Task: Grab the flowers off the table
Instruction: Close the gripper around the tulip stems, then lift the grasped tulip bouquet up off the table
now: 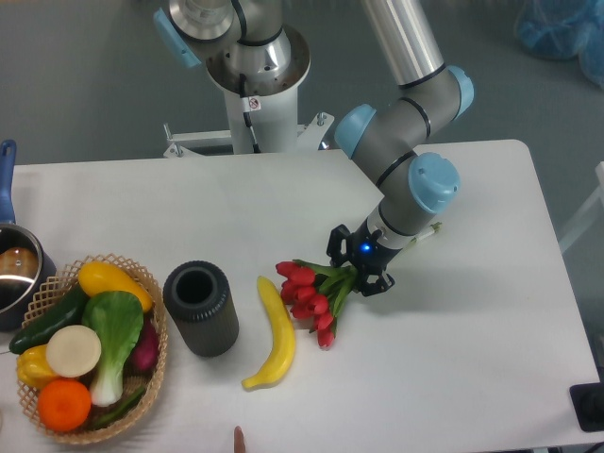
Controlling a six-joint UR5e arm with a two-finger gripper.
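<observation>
The flowers (310, 296), a bunch of small red tulips with green leaves, lie at the middle of the table (472, 359), with the blooms pointing left and down. My gripper (360, 267) is shut on the green stems just right of the blooms. The far end of the stems (427, 233) pokes out behind my wrist. The blooms look slightly raised off the tabletop.
A yellow banana (276, 334) lies just left of the flowers. A dark cylindrical cup (201, 308) stands further left. A wicker basket (87, 347) of vegetables and fruit sits at the left edge, with a pot (14, 269) behind it.
</observation>
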